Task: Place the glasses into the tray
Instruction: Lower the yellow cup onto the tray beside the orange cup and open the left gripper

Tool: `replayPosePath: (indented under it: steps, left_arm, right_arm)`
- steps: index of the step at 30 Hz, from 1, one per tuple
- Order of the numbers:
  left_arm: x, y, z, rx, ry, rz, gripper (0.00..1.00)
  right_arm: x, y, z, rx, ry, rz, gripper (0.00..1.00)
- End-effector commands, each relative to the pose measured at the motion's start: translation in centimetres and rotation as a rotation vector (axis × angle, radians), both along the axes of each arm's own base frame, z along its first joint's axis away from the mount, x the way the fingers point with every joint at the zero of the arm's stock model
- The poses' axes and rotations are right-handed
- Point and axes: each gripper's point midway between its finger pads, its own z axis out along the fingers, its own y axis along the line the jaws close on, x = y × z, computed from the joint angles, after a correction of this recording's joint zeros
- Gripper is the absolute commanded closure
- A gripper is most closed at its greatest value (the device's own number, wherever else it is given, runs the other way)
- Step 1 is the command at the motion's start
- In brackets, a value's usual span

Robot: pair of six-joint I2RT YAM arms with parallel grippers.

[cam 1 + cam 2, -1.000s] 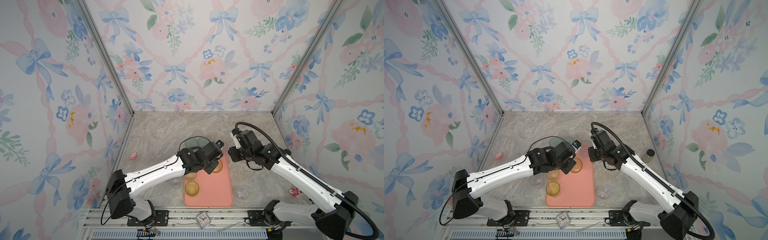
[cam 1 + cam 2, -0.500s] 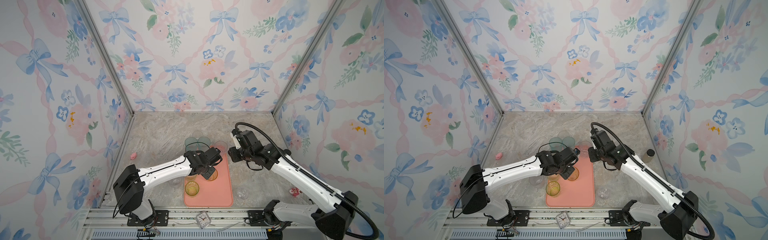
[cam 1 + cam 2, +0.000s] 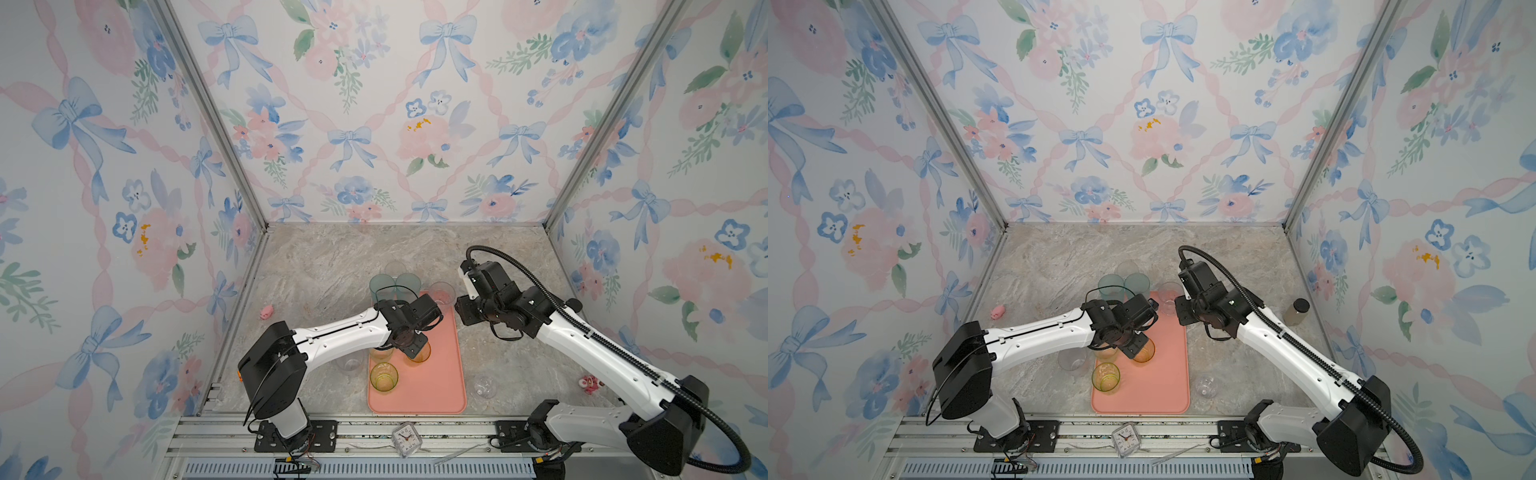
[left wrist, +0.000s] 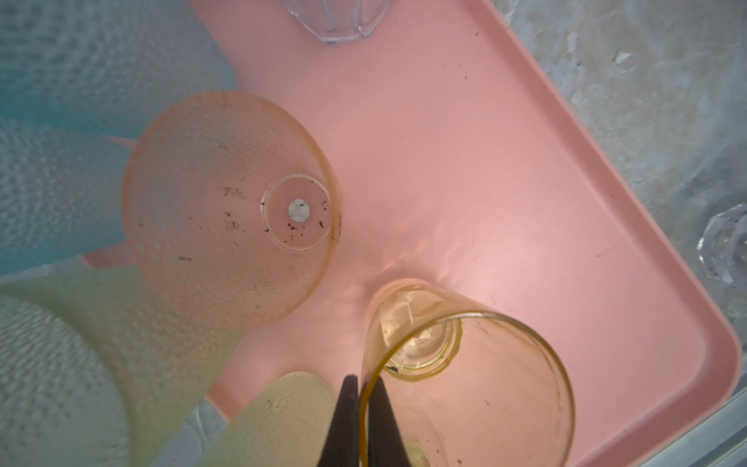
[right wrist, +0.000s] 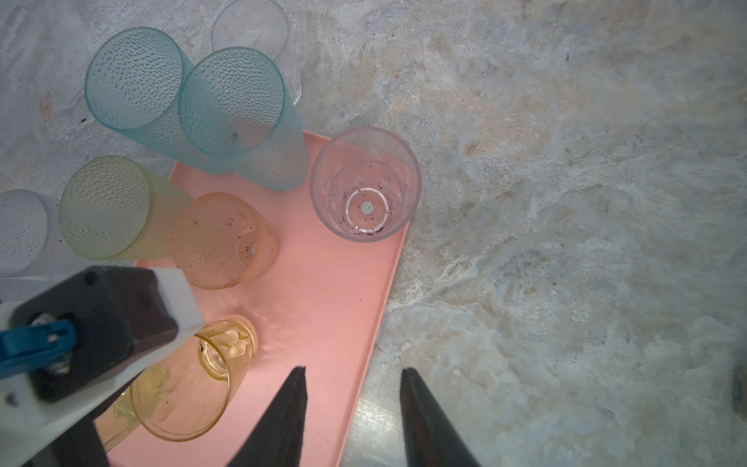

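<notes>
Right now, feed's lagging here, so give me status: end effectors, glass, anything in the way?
Left end effector shut on orange glass rim, glass upright over tray. Right end effector open, empty, over tray edge. Peach glass near, apart.

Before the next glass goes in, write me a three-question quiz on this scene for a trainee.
1. True or false: the right gripper has a glass between its jaws.
2. The left gripper is shut on the rim of a glass over the tray. Which colour is it? A teal, B orange, C clear.
3. Fill in: the small rounded clear glass stands ___ the tray.
Key: 1 false, its jaws stand apart and empty. 2 B, the orange glass. 3 outside, on the table beside it.
</notes>
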Motion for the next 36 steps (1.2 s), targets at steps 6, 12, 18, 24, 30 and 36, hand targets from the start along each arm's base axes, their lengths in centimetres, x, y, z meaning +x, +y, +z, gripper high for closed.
replayPosePath:
  steps: [6,12,18,24,30,36]
  left_arm:
    - [0.2,1.1,-1.0,0.025,0.033,0.033,1.0]
    - [0.2,1.4,-1.6,0.037,0.049,0.032,1.0]
    - [0.4,1.5,-1.9,0.042,0.054,0.035,1.0]
    - [0.6,1.6,-1.7,0.042,0.045,0.038,0.88]
    - [0.7,1.5,-1.4,0.036,0.038,0.037,0.81]
    - [0.8,1.6,-0.5,0.023,0.016,0.038,0.77]
  right_arm:
    - [0.5,0.0,-1.2,-0.011,0.026,-0.008,0.58]
    - [0.8,0.4,-1.5,-0.013,0.034,-0.003,0.58]
    - [1.0,0.5,-1.6,-0.016,0.039,0.002,0.58]
    - [1.2,0.7,-1.7,-0.014,0.043,0.005,0.58]
    - [1.2,0.9,-1.7,-0.011,0.045,0.009,0.58]
    - [1.2,0.9,-1.7,-0.008,0.047,0.01,0.58]
